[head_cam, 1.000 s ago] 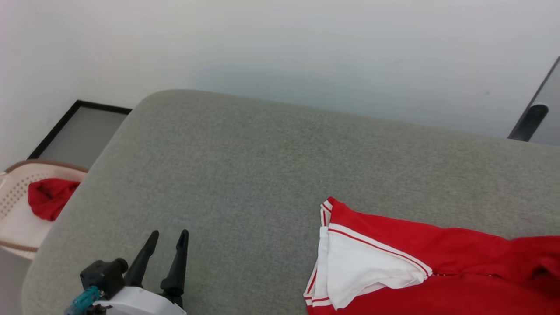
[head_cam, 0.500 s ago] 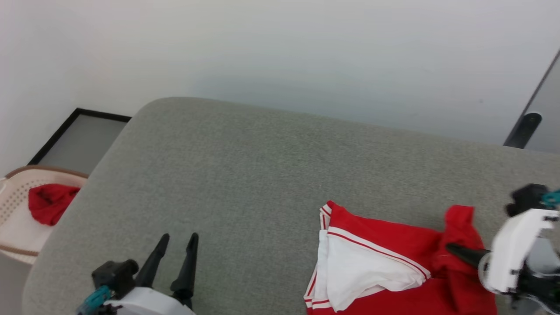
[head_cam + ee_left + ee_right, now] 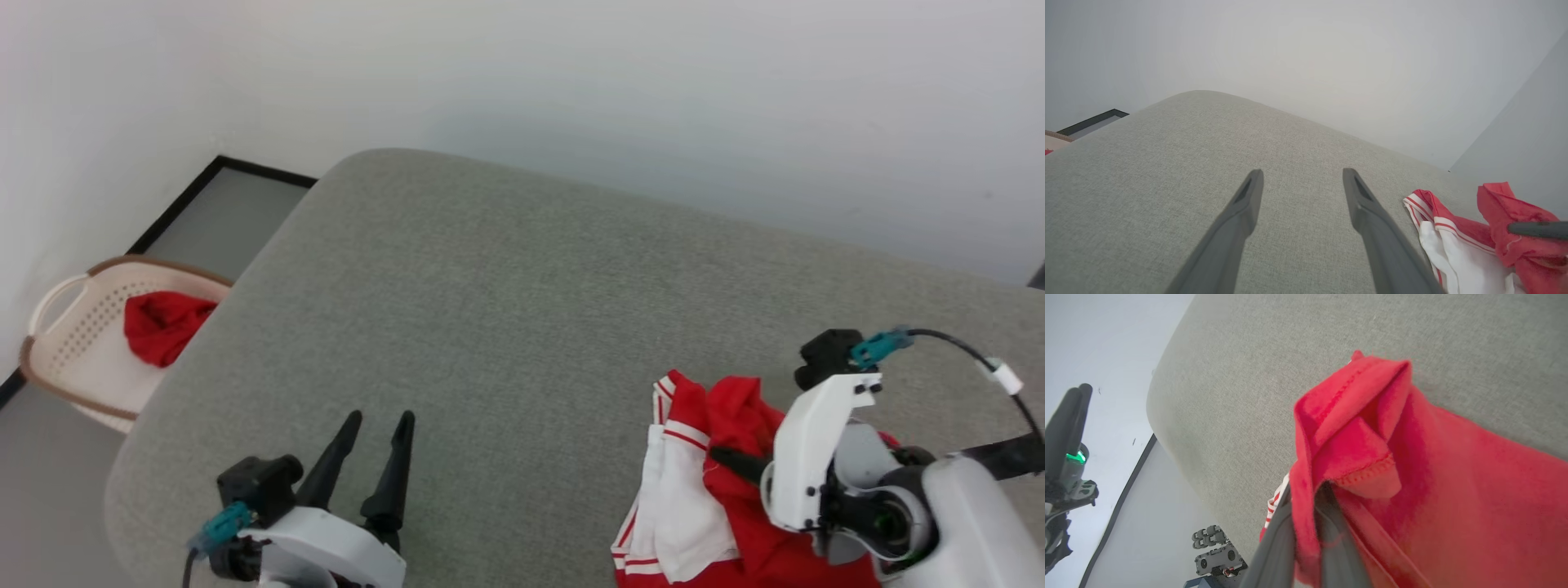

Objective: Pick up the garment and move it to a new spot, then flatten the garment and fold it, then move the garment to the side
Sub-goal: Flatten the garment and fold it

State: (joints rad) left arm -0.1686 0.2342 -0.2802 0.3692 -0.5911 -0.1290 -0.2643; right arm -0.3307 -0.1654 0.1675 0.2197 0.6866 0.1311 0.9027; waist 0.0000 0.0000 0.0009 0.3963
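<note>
The bright red garment (image 3: pixel 739 416) lies bunched at the front right of the grey cushion (image 3: pixel 506 310), with one white, stripe-edged limb (image 3: pixel 682 506) folded on top. My right gripper (image 3: pixel 717 456) is shut on a fold of the red fabric and holds it above the rest. The right wrist view shows the garment (image 3: pixel 1412 477) pinched between the two dark fingers (image 3: pixel 1280 539). My left gripper (image 3: pixel 380 425) stands open over bare cushion at the front left, well apart from the garment. From the left wrist, the garment (image 3: pixel 1457 241) lies right of the left gripper (image 3: pixel 1302 175).
A cream perforated basket (image 3: pixel 77 343) holding another red cloth (image 3: pixel 163 327) stands on the floor left of the cushion. A white wall runs behind it. The dark shape with a green light (image 3: pixel 1073 457) in the right wrist view is my left gripper.
The head camera has turned. My right gripper came into view with a fold of the garment and dragged it leftward, bunching the fabric. The left gripper stayed open in place.
</note>
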